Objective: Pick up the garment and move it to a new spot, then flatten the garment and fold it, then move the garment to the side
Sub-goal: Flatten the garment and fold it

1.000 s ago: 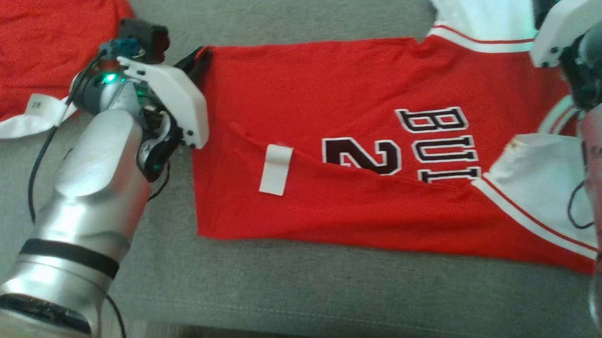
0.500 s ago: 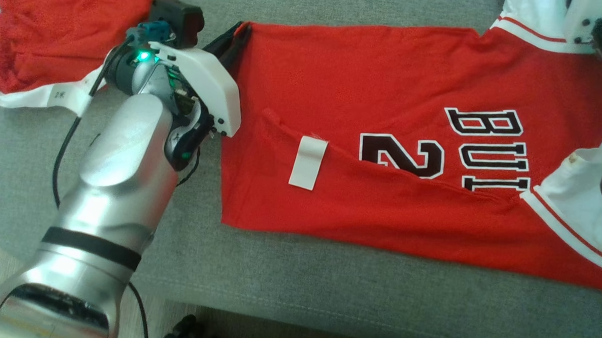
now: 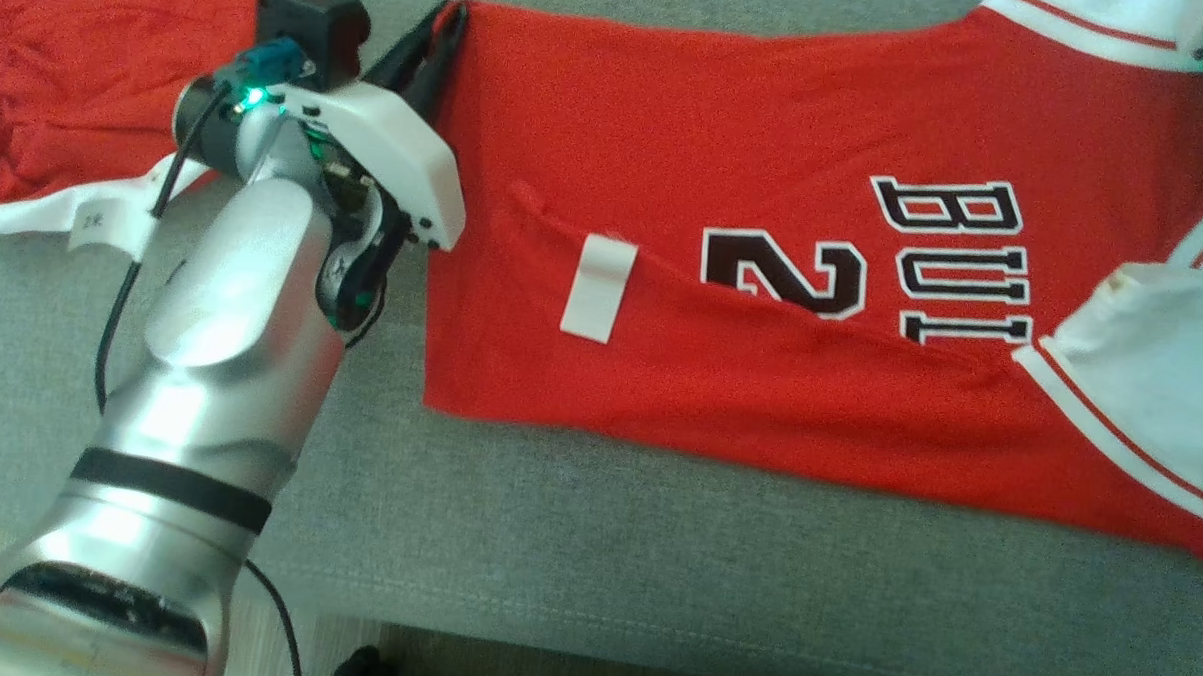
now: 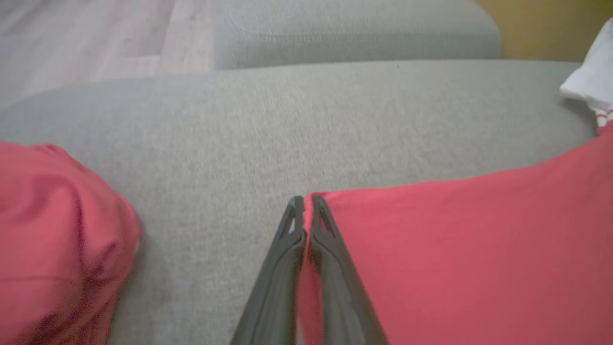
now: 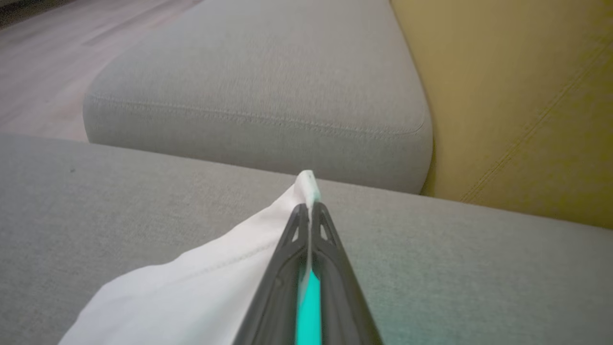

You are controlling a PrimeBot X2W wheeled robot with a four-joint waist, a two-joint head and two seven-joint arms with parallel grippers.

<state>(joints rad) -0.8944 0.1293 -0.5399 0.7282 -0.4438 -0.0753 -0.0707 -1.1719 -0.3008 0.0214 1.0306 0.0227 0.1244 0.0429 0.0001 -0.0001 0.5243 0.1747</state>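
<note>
The garment is a red jersey with black lettering and white sleeves, spread across the grey cushion. My left gripper is shut on the far left corner of its hem; in the left wrist view the fingertips pinch the red cloth. In the right wrist view my right gripper is shut on the edge of a white sleeve, a bit of cloth poking past the tips. A fold runs across the jersey front beside a white label.
A second red cloth with a white hem lies bunched at the left, close to my left arm. The grey cushion ends at a front edge low in the head view. A yellow backrest and wood floor lie beyond.
The head camera has shifted, so the whole picture has slid. My left gripper keeps its hold on the hem corner. My right gripper has gone from open to shut.
</note>
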